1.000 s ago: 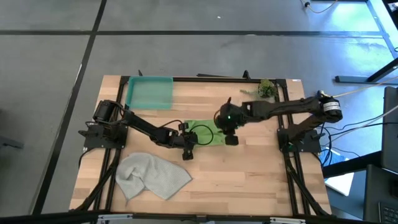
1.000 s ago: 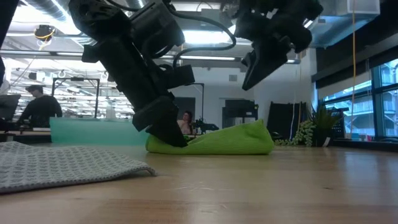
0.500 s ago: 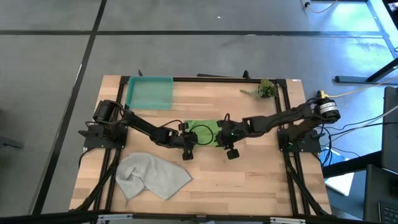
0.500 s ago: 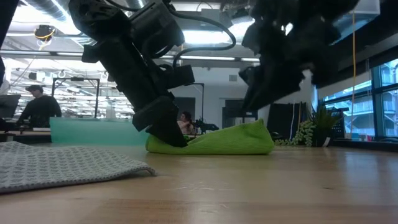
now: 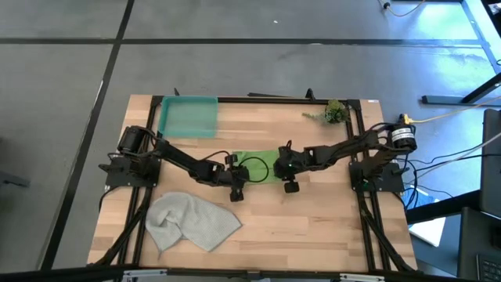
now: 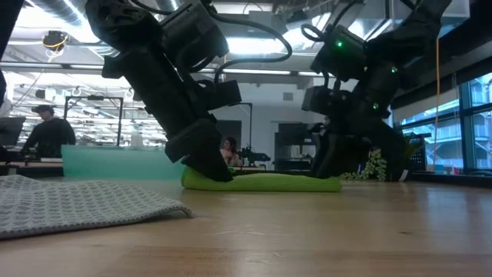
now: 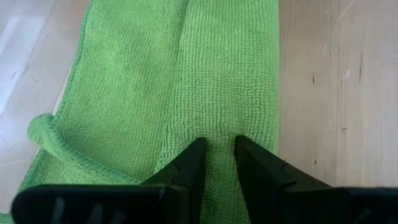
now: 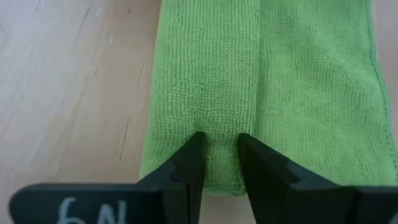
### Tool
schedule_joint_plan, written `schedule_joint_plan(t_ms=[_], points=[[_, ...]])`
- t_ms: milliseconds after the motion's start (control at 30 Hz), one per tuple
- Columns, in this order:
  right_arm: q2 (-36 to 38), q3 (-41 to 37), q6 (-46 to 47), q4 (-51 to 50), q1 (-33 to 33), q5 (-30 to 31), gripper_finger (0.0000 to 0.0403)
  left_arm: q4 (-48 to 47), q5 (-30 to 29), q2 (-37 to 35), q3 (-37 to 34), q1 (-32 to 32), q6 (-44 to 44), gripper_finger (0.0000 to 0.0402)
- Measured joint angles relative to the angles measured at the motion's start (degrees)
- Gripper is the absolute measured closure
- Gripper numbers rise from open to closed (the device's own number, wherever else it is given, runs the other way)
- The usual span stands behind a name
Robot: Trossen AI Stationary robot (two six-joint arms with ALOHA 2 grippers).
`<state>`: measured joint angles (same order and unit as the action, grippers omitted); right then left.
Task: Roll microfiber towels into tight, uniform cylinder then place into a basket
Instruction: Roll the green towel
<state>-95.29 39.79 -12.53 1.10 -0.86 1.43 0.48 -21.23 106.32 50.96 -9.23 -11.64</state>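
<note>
Both grippers sit part open at the folded lime green towel [image 5: 262,166] mid-table: left gripper [image 7: 217,163] on its left end, right gripper [image 8: 219,163] on its right end. Rolling not begun. Next: turn both ends evenly. Grey towel [image 5: 190,221] near-left; basket [image 5: 188,117] far-left.

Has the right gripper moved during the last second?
Yes. The right gripper came down onto the green towel, away from the plant sprig.
</note>
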Motion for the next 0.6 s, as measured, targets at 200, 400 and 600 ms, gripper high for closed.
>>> schedule_joint_plan(t_ms=[200, 400, 600], points=[[0.88, 0.51, -1.22, -0.93, 0.00, 0.00, 0.0300, 0.04, -0.02, 0.00, 0.00, 0.00, 0.00, 0.0315], [6.76, 1.33, -3.03, -1.87, 0.58, 0.05, 0.0300, 0.04, -0.02, 0.00, 0.00, 0.00, 0.00, 0.0315], [8.57, 1.36, -4.61, -2.80, 5.32, 0.02, 0.0300, 0.04, -0.04, 0.00, 0.00, 0.00, 0.00, 0.0315]])
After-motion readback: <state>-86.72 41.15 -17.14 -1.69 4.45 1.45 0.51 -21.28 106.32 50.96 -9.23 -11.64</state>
